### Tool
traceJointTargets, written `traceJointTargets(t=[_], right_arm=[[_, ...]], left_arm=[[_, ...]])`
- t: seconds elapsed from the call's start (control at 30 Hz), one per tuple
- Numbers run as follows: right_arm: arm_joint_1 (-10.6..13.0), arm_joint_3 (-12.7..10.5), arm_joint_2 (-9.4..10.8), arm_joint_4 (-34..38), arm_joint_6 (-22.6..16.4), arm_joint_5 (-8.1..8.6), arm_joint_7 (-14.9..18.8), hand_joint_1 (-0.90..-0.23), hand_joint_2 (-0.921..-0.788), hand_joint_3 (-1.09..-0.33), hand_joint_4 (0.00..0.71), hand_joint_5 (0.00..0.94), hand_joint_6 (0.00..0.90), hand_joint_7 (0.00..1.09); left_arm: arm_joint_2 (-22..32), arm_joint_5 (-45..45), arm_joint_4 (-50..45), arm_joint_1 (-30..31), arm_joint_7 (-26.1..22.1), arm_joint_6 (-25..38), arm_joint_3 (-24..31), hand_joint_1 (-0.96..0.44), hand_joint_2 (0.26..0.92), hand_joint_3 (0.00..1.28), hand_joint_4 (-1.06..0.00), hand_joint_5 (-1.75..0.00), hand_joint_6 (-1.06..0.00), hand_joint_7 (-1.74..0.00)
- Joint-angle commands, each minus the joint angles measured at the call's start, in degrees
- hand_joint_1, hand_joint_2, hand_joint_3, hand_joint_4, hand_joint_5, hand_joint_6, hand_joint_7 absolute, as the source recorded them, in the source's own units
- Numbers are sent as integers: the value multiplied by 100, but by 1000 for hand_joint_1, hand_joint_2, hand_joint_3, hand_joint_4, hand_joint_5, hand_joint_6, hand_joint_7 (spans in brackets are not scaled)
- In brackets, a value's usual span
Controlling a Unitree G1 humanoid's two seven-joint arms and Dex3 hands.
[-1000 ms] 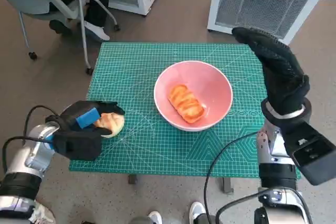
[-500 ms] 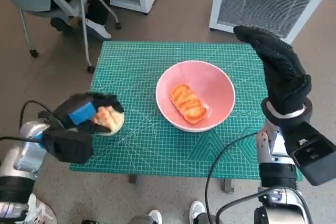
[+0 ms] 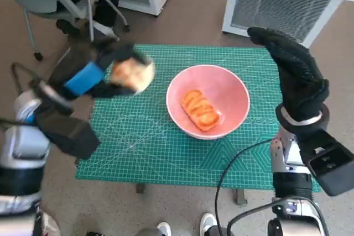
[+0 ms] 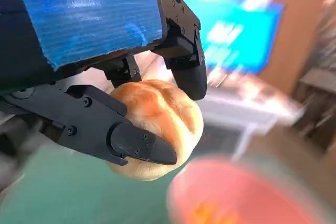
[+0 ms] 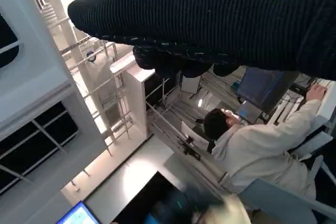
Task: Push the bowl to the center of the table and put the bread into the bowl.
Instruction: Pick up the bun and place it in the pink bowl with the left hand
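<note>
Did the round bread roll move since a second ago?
Yes. The robot hand lifted the round roll from the mat's near left edge, up and toward the pink bowl, which stayed put.

one bowl (image 3: 208,101), seemingly two breads (image 3: 132,73)

You've got a small table (image 3: 138,142) w/ green cutting mat on top; pink bowl (image 3: 232,95) sits on it approx. centre, slightly right, one bread piece (image 3: 199,109) inside.
</note>
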Motion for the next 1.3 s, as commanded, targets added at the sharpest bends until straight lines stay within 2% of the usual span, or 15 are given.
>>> traceJointTargets(t=[0.03,0.3,0.5,0.63,0.67,0.73,0.83,0.93,1.1,1.2,1.3], right_arm=[[25,-6,28,127,-15,-90,-32,-575,-921,-710,315,1,210,329],[16,12,37,148,9,-81,-10,-556,-921,-714,312,0,205,331],[73,6,10,89,51,-39,11,-556,-921,-714,308,0,203,332],[104,2,-7,48,74,-21,20,-554,-921,-716,306,0,198,332],[112,2,-8,40,76,-21,20,-551,-921,-716,306,0,197,332],[125,-6,-19,24,82,-33,8,-544,-921,-718,306,0,195,333],[147,-19,-36,-12,85,-79,-31,-536,-921,-720,305,0,193,335],[173,-26,-49,-56,100,-118,-64,-534,-921,-721,304,0,192,336],[223,-42,-86,-157,140,-175,-118,-536,-921,-722,300,0,190,340],[246,-51,-101,-218,166,-215,-170,-540,-921,-722,300,0,189,341],[250,-50,-120,-260,199,-232,-206,-548,-921,-720,300,0,188,343]], left_arm=[[-447,237,291,-476,59,-40,-408,2,921,69,-660,-1198,-648,-1141],[-1039,567,1444,-1170,98,-301,-982,2,921,66,-651,-1179,-664,-1151],[-1446,644,2454,-1561,-25,-310,-1292,1,921,130,-578,-1229,-595,-1250],[-1646,684,3029,-1776,-251,-203,-1492,0,921,234,-463,-1375,-471,-1347],[-1679,689,3138,-1816,-313,-180,-1525,-23,903,249,-401,-1259,-402,-1262],[-1768,679,3385,-1904,-537,-65,-1603,-125,902,151,-363,-668,-341,-786],[-1837,684,3590,-1970,-822,92,-1694,-235,914,64,-305,-231,-289,-450],[-1846,765,3630,-1987,-1056,279,-1801,-331,919,36,-179,-75,-231,-299],[-1793,828,3425,-1975,-1491,676,-1922,-399,921,20,-48,-10,-197,-147],[-1759,740,3310,-1971,-1636,783,-1868,-411,921,18,-26,-4,-195,-115],[-1710,442,3188,-1876,-1600,624,-1604,-420,921,17,-16,-1,-196,-99]])
